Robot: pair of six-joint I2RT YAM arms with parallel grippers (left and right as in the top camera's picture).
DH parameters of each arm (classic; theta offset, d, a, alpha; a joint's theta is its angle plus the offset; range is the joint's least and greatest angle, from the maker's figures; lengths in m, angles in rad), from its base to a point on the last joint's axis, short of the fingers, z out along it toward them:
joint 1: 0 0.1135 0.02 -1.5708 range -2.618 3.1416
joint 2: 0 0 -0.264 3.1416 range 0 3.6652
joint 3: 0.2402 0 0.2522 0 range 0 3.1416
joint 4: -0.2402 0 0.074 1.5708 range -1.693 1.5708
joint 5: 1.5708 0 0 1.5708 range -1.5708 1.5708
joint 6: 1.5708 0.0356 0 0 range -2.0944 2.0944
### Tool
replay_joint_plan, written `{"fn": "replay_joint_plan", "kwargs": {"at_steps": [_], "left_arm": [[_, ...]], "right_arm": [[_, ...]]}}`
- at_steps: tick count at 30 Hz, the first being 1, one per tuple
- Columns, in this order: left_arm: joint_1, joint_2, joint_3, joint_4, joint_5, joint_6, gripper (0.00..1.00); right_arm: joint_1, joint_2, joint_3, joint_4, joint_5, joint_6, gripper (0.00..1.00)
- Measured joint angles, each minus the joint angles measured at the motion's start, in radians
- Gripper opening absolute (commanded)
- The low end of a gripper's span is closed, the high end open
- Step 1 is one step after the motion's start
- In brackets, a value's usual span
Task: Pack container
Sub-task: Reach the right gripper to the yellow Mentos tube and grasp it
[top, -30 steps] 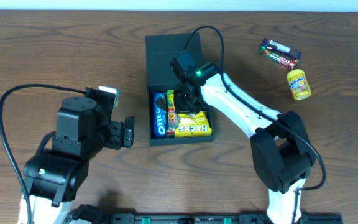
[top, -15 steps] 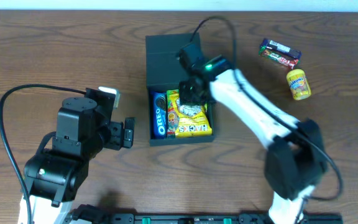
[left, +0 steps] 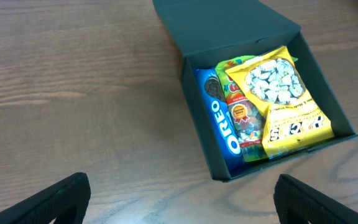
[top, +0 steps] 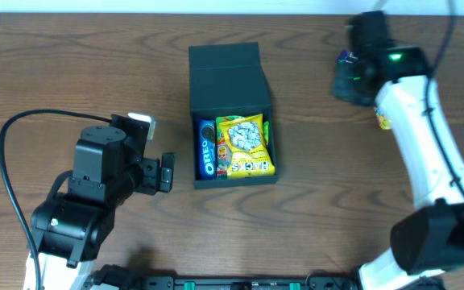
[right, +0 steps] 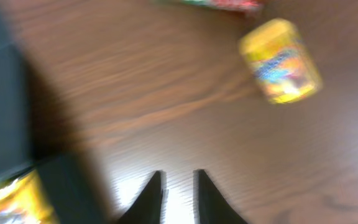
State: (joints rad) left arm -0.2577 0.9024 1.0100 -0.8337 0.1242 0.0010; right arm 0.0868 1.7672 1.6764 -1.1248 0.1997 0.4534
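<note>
Right gripper (right: 178, 177): fingers narrowly apart with bare wood showing in the gap, nothing held; on the overhead view it hangs over the far right of the table (top: 71, 72), well apart from the container (top: 224, 64). Right wrist view is motion-blurred; a small yellow tub (right: 280, 61) lies ahead of the fingertips, with a wrapped bar at the top edge too smeared to read. Left gripper (left: 182, 186): fingers spread wide, empty, positioned left of the container and pointing toward it. Container sits mid-table, flap lid open and lying back on the far side. Inside: blue Oreo packet (left: 219, 118) along the left wall, green packet (left: 238, 112) beside it, yellow snack bag (left: 278, 99) overlapping on the right.
</note>
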Motion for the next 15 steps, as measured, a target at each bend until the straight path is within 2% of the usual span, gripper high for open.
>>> {"fn": "replay_joint_plan", "kwargs": {"at_steps": [3, 8, 12, 15], "left_arm": [[0.0, 0.0, 0.0, 0.0, 0.0, 0.0, 0.95], [0.0, 0.0, 0.0, 0.0, 0.0, 0.0, 0.95], [0.0, 0.0, 0.0, 0.0, 0.0, 0.0, 0.96], [0.0, 0.0, 0.0, 0.0, 0.0, 0.0, 0.96]], "right_arm": [[-0.105, 0.016, -0.002, -0.01, 0.006, -0.019, 0.54], [-0.258, 0.045, -0.003, 0.0, -0.006, -0.087, 0.68], [-0.3, 0.098, -0.003, 0.053, -0.046, -0.146, 0.85], [-0.302, 0.153, -0.003, 0.092, -0.074, -0.222, 0.91]]}}
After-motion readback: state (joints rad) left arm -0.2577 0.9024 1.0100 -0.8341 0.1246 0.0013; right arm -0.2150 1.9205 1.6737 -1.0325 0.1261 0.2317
